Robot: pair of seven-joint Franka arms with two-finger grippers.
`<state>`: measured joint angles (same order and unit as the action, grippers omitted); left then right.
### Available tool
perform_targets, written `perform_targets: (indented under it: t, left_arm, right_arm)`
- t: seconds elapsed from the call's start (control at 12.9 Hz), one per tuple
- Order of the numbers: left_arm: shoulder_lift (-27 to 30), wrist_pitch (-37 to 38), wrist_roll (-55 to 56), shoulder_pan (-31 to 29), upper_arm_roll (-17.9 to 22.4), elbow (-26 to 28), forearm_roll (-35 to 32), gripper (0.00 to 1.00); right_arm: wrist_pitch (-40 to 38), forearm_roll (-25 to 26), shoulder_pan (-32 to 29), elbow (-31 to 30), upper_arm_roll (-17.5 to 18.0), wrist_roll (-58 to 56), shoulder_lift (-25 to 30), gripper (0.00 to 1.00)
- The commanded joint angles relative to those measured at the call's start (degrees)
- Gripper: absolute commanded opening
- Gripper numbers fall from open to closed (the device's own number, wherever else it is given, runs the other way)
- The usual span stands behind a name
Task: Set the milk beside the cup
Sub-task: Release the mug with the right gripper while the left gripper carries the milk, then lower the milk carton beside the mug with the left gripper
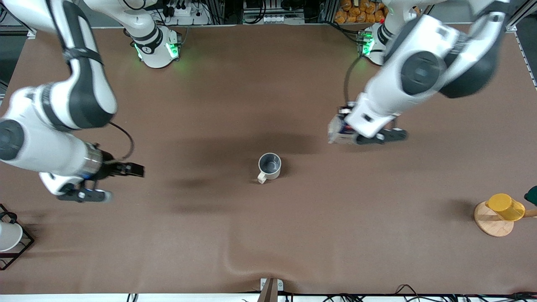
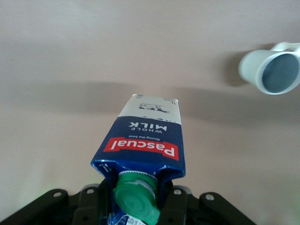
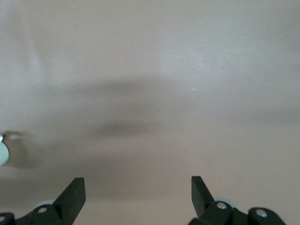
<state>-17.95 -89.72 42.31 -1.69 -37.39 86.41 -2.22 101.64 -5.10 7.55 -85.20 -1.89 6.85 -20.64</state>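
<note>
The milk (image 1: 337,130) is a dark blue carton with a red label and a green screw cap. My left gripper (image 1: 345,126) is shut on its cap end and holds it above the table, toward the left arm's end from the cup. In the left wrist view the milk (image 2: 145,140) sticks out from between the gripper's (image 2: 136,199) black fingers. The cup (image 1: 269,166), beige with a grey inside, stands upright mid-table, its handle toward the front camera. It also shows in the left wrist view (image 2: 272,70). My right gripper (image 1: 133,170) is open and empty over bare table, as its wrist view (image 3: 137,185) shows.
A yellow cup (image 1: 505,206) hangs on a wooden stand with a round base (image 1: 491,224) at the left arm's end. A white cup in a black wire rack (image 1: 9,237) sits at the right arm's end. The brown cloth has a ridge (image 1: 241,260) near the front edge.
</note>
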Motion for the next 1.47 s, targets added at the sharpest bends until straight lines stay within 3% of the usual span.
perform_targets:
  t: [0.0,0.23,0.54,0.93,1.39]
  left_arm:
    - [-3.1,-5.2,10.0,6.9,0.0,-0.4,0.5,0.31]
    - [-6.0,-13.9,15.1,10.5,0.1,-1.3,2.2,0.31]
    - [-13.1,-14.0,15.2,19.8,3.2,-5.5,-2.2,0.31]
    - [-15.9,-14.2,13.7,26.6,10.4,-5.9,-3.0,0.31]
    - [-18.9,-16.9,13.1,26.9,11.7,-7.7,-5.2,0.31]
  right_arm:
    - [0.4,4.1,-1.1,-12.1,1.1,-4.8,12.4,1.0]
    - [-0.7,4.7,-3.3,-14.4,1.2,-6.8,17.1,1.0]
    - [-5.9,4.9,-9.8,-14.5,1.1,-18.0,22.6,1.0]
    - [-7.0,4.9,-10.6,-13.8,1.3,-17.0,22.1,1.0]
    - [-12.0,4.5,-11.5,-7.5,1.2,-17.0,20.0,1.0]
